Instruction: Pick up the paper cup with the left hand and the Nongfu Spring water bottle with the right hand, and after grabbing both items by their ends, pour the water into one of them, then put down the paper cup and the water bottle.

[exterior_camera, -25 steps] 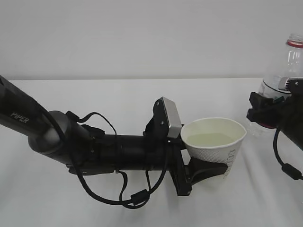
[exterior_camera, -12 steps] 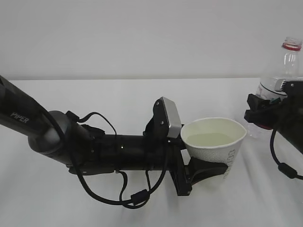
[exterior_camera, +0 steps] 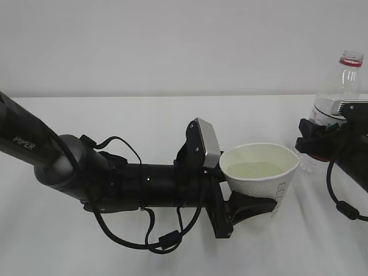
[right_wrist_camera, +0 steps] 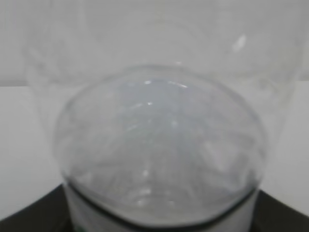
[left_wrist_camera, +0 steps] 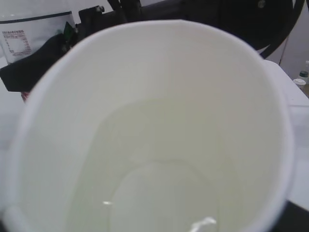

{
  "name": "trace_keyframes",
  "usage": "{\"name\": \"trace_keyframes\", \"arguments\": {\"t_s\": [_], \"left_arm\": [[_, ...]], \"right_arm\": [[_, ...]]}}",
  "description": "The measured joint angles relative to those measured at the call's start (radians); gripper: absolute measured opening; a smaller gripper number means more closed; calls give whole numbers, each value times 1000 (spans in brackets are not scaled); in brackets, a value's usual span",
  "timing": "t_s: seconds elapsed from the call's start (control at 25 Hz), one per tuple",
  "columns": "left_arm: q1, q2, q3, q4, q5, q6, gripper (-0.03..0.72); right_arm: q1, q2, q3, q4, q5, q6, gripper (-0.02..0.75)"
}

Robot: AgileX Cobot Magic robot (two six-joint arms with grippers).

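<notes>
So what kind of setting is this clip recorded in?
Probably a lab or robot test bench: a bare white table against a plain white wall, and two black robot arms, one holding a paper cup, the other a water bottle.

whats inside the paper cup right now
The paper cup holds water, pale yellowish against the cream inside, filling the lower part. The cup's bottom shows through it; nothing else is seen floating inside.
</notes>
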Motion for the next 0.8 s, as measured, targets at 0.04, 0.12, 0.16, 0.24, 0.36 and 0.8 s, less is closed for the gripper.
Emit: {"name": "trace_keyframes", "arguments": {"t_s": [0.04,0.12,0.16,0.24,0.36,0.8], "left_arm": [[0,0,0,0,0,0,491],[0,0,0,0,0,0,491],[0,0,0,0,0,0,491],[0,0,0,0,0,0,491],[0,0,0,0,0,0,491],[0,0,0,0,-2,0,491]], "right_arm": [[0,0,0,0,0,0,429],[0,0,0,0,0,0,433],[0,0,0,0,0,0,435],[0,0,0,0,0,0,440],[0,0,0,-2,0,0,454],[0,0,0,-4,0,-4,496]]}}
